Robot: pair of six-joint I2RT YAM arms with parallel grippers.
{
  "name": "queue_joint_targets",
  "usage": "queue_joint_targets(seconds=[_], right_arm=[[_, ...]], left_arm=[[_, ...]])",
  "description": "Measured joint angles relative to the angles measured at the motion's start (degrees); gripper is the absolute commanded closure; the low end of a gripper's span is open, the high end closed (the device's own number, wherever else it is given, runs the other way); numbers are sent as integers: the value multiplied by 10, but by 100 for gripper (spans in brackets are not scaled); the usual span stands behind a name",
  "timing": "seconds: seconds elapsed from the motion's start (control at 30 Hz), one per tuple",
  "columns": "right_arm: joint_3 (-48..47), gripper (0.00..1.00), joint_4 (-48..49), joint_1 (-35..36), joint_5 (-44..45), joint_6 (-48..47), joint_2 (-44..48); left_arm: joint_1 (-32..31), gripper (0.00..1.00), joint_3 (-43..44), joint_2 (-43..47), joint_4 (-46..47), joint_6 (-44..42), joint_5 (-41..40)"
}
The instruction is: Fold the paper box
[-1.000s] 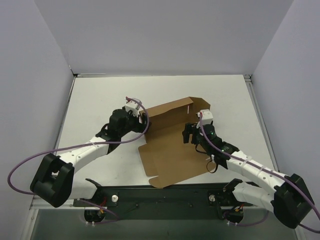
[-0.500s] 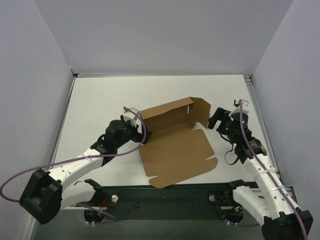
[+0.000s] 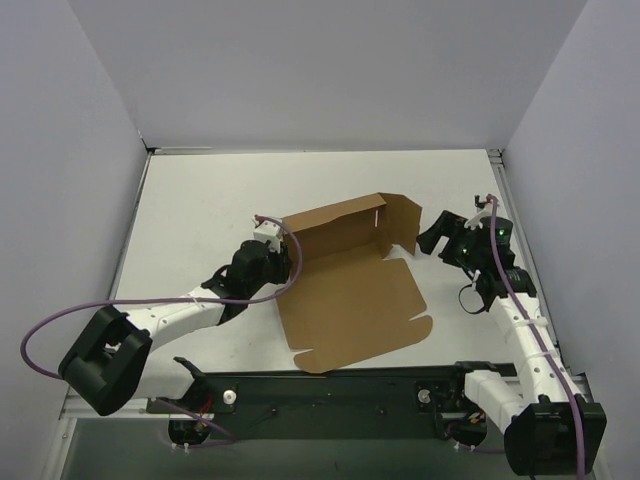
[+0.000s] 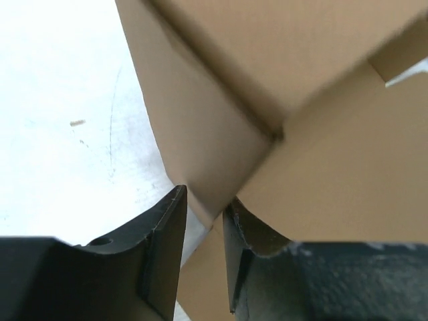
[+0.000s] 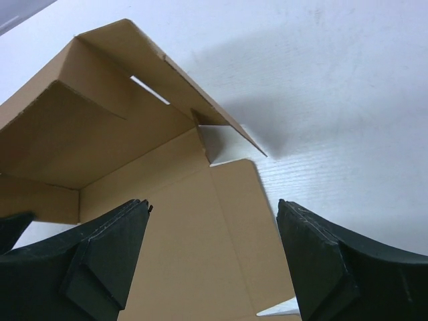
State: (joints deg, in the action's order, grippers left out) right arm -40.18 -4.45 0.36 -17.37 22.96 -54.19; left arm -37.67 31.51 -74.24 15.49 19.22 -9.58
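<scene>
1. One box (image 3: 350, 295), one table (image 3: 200, 190) and two grippers are counted: the left gripper (image 3: 284, 262) and the right gripper (image 3: 437, 234).
2. The box is laid near the middle of the table and is partly folded. Its wide base is flat, its far wall is raised, and a flap at the far right end is stood up.
3. The left gripper is set at the box's far left corner, where the raised wall meets the base.
4. In the left wrist view, a cardboard corner is seen between the two fingers (image 4: 164, 247). They are drawn close together with a narrow gap left, and whether the cardboard is actually pinched cannot be told.
5. The right gripper is held just beside the raised right flap, on its outer side, and is kept apart from it.
6. Its jaws are spread wide and nothing is held between them. In the right wrist view, the box's right end is seen beyond the fingers, untouched.
7. The box is thus placed between the two grippers, with its near edge turned towards the arm bases.
</scene>
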Motion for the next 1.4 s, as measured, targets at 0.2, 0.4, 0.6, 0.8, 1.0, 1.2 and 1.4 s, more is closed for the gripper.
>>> queue_joint_targets(seconds=[0.2,0.4,0.6,0.8,1.0,1.2,1.4], right_arm=[[4,21,8,1,-30,-8,6],[-14,24,-21,5,-38,-30,6],[-92,22,-101,38,-20,-60,17],[-173,28,-146,71,18,-54,26],[-237,32,-134,252,95,-28,-67],[-220,37,-96,321,184,37,-146],[-199,44,-81,321,243,81,-148]], left_arm=[[18,98,45,-41,19,-18,-5],[45,100,54,-52,21,-52,10],[55,100,87,-35,-37,-90,-2],[55,100,91,-5,-61,-115,-31],[55,100,71,6,-58,-118,-49],[56,100,40,9,-53,-102,-52],[56,100,21,24,-41,-95,-52]])
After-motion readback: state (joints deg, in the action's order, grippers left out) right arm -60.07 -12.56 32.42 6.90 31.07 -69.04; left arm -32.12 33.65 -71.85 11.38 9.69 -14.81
